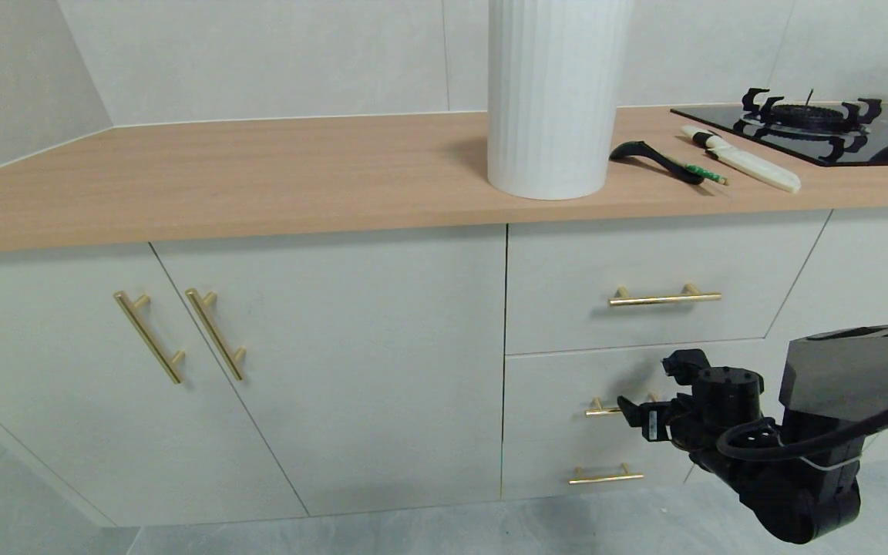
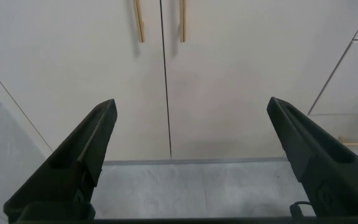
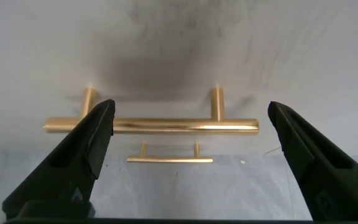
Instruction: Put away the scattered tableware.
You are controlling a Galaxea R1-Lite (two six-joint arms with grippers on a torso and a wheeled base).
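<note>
Head view, tableware (image 1: 656, 158) on counter (image 1: 259, 177), right hand (image 1: 654, 387) well below

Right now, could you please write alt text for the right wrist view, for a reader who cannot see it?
The right end effector is open, facing a brass bar handle on a pale drawer front, one dark finger at either side. A second, similar handle shows on the drawer below, above grey floor.

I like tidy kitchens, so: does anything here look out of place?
Yes: a black spoon, a green stick and a white utensil lie loose at angles on the wooden counter, beside the hob. Nothing looks spilled or broken.
</note>
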